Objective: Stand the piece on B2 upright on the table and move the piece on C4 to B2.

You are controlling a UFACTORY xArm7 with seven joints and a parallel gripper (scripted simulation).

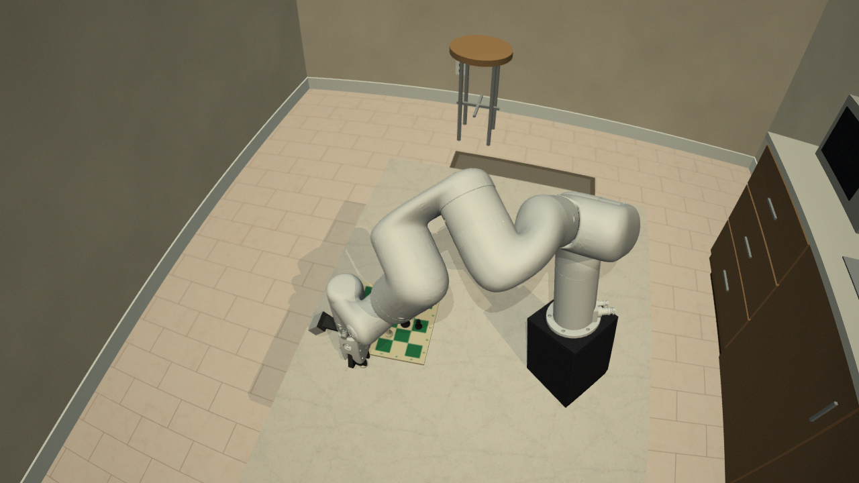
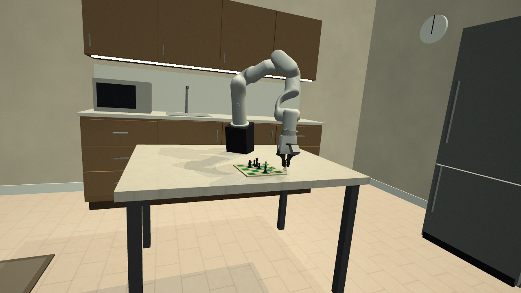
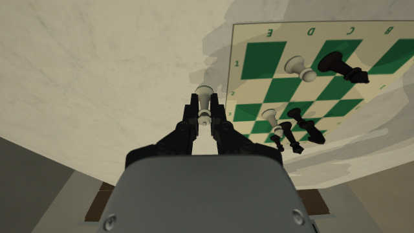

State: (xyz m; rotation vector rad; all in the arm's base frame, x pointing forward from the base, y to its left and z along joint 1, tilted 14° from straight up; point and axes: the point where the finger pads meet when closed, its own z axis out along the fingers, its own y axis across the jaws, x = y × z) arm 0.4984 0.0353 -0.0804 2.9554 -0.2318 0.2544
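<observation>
The pincer (image 1: 358,362) (image 2: 286,164) (image 3: 204,103), its fingers drawn most of the way together, grips an upright white piece (image 2: 285,168) (image 3: 204,101) just off the board's (image 1: 396,359) (image 2: 255,175) (image 3: 237,48) E side, with a white pawn (image 3: 295,66) on D1 and a black piece (image 3: 337,63) on C1.

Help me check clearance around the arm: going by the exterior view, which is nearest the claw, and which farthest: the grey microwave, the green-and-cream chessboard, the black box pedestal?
1. Green-and-cream chessboard: just left of the claw.
2. Black box pedestal: behind, left.
3. Grey microwave: far left, on the counter.
</observation>
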